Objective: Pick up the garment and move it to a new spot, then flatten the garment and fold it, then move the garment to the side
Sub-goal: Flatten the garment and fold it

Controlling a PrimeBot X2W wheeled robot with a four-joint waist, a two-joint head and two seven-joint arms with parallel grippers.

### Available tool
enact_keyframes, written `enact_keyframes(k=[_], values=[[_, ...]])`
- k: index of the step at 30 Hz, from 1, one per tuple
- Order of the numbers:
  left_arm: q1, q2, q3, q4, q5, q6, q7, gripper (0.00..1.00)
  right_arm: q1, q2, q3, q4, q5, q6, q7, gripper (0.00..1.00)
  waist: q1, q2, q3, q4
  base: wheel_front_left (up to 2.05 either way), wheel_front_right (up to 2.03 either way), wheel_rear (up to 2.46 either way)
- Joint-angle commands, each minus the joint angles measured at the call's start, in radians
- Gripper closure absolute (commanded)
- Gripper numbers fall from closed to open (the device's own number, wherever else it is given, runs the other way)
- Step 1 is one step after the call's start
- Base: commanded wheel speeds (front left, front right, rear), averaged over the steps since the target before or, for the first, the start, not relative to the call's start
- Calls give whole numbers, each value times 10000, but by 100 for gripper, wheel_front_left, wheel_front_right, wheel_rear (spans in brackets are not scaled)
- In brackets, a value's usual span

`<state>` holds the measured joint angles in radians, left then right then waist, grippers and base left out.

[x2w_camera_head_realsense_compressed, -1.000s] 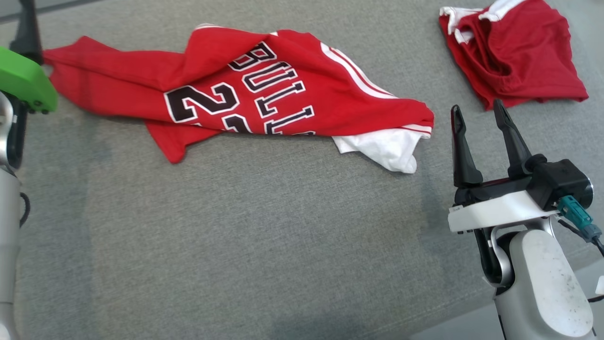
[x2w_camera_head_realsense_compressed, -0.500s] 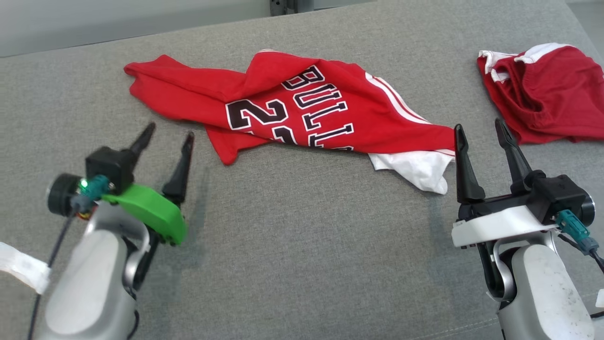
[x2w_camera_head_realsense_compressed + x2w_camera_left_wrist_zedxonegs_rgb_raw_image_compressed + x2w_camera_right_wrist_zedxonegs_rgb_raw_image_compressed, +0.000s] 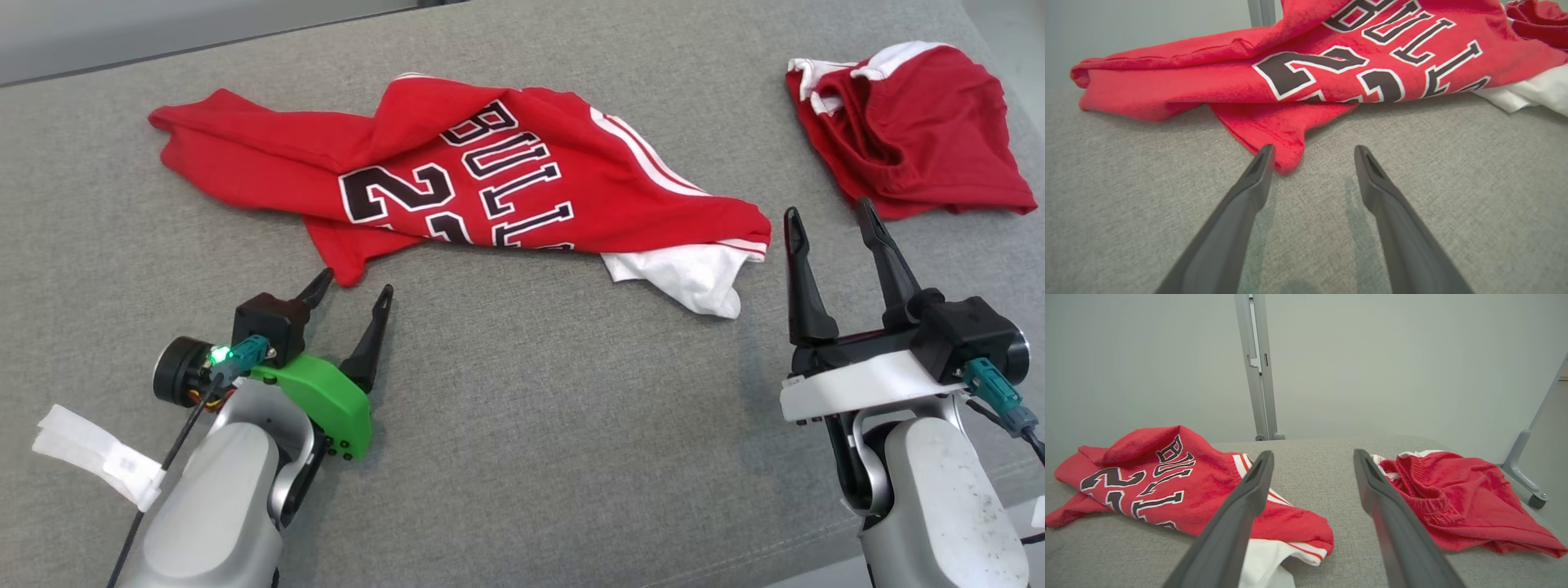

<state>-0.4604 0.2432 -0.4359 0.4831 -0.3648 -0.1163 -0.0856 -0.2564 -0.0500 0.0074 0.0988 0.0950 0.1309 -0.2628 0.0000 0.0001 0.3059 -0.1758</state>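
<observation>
The garment (image 3: pixel 506 180) is a red jersey with black-and-white lettering, lying crumpled across the far middle of the grey cushion (image 3: pixel 522 425); a white inner layer (image 3: pixel 686 278) pokes out at its right end. My left gripper (image 3: pixel 356 282) is open, its tips just short of the jersey's lower left corner (image 3: pixel 1286 159). My right gripper (image 3: pixel 826 212) is open and empty, just right of the white end. The jersey (image 3: pixel 1167 486) lies to the left in the right wrist view.
A second red garment with white trim (image 3: pixel 906 131) (image 3: pixel 1457 502) lies bunched at the far right of the cushion; it lies right of my fingers in the right wrist view. A grey metal post (image 3: pixel 1257 367) stands behind the cushion before a pale wall.
My left arm came down from the jersey's far left end to the near left, fingers open toward the lower corner. The head camera shifted. The right gripper held still.
</observation>
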Motion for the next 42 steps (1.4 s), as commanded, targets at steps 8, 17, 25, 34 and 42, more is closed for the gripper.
enact_keyframes(k=[8, 17, 25, 34, 42], values=[[-818, 83, 160, 1513, 170, 340, -377, 53, -123, -12, -79, -65, 75, -4, -27, 0, 0, -1, 502, -633, 0, 0, 0], [-613, 0, 90, 1264, 330, 386, -1527, 100, 130, -12, -351, -4, 36, -4, -27, 0, 0, -1, 95, -263, 0, 0, 0], [767, 502, 389, -1936, 582, 915, -1795, 100, 373, -15, -620, 11, -53, -4, -27, 0, 0, -1, -487, 536, 0, 0, 0], [3170, 1574, 655, -6104, 696, 1703, -873, 100, 642, -14, -910, -38, -195, -4, -27, 0, 0, -1, -853, 1202, 0, 0, 0], [5261, 2113, 688, -7291, 110, 2082, 220, 100, 832, -17, -821, 87, -290, -4, -27, 0, 0, -1, -955, 1361, 0, 0, 0]])
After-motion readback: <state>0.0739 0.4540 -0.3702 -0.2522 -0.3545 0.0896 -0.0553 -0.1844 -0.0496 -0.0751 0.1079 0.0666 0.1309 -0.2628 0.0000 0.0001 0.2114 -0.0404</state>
